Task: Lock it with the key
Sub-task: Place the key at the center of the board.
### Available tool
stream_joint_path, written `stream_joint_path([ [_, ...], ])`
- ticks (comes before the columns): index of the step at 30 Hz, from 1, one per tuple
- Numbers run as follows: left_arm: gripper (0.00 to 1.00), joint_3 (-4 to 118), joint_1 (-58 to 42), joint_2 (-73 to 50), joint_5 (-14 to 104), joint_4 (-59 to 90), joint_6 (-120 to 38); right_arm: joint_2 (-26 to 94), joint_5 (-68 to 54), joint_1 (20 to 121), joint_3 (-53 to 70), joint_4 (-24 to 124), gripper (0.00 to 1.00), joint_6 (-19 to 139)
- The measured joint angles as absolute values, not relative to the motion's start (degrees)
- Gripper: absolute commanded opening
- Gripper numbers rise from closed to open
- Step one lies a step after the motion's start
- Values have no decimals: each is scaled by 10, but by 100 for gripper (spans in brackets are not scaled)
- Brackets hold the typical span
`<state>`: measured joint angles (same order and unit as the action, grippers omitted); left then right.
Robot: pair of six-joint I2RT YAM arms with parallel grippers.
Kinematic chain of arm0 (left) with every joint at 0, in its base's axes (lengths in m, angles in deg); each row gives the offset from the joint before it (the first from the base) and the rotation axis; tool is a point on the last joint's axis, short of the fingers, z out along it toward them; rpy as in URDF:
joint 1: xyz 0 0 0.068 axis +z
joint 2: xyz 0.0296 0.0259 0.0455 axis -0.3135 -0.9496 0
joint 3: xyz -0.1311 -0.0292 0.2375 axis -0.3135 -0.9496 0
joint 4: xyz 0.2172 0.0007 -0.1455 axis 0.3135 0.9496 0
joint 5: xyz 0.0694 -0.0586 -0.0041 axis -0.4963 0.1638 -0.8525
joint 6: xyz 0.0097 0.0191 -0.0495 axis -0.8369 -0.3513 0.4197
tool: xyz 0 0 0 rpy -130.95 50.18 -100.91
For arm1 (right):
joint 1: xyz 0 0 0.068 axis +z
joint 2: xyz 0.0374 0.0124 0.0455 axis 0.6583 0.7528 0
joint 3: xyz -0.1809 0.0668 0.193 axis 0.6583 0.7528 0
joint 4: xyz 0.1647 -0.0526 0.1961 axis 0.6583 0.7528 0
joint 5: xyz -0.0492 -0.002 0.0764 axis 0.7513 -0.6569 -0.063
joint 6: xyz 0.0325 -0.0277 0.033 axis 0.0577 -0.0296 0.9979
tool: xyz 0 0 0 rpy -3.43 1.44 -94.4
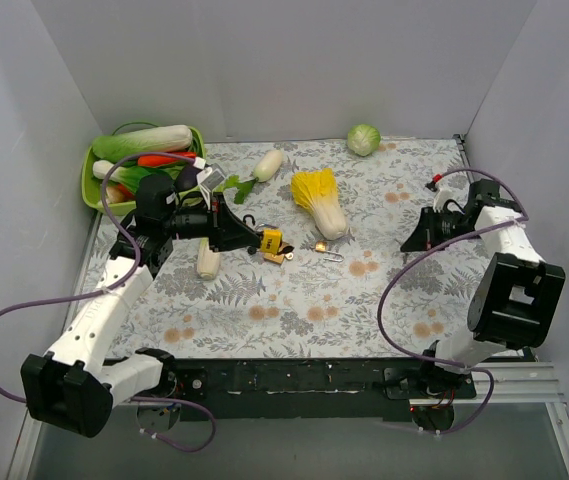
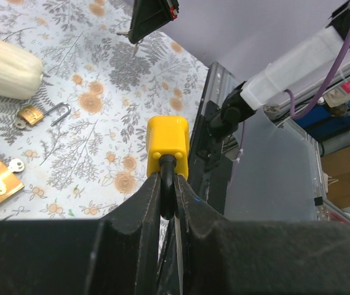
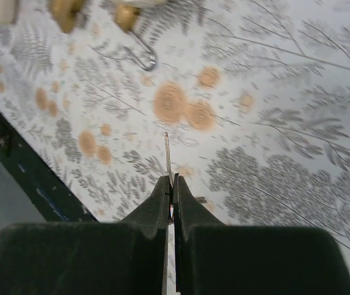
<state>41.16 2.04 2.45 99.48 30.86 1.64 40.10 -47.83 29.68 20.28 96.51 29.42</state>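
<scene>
My left gripper [image 1: 254,238] is shut on the black shackle of a yellow padlock [image 1: 271,240] and holds it well above the mat. In the left wrist view the padlock body [image 2: 168,144] sticks out past the fingertips [image 2: 152,190]. My right gripper [image 1: 409,243] is shut on a thin metal key [image 3: 168,157], whose blade points out past the tips, above the mat. That gripper hangs well to the right of the padlock and also shows in the left wrist view [image 2: 153,18]. The key is apart from the padlock.
A small brass padlock [image 1: 321,247] with an open shackle and a second brass lock [image 1: 277,257] lie between the grippers. A napa cabbage [image 1: 324,205], a green cabbage [image 1: 363,139], a white radish [image 1: 267,164] and a green basket [image 1: 91,190] of vegetables sit farther back.
</scene>
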Motion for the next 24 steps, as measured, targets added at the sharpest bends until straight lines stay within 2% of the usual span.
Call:
stream_joint_path([
  [10, 0, 411, 20, 2, 973, 334, -18, 508, -332, 251, 210, 897, 1, 316],
  [24, 0, 387, 20, 16, 970, 341, -23, 569, -250, 219, 203, 864, 1, 303],
])
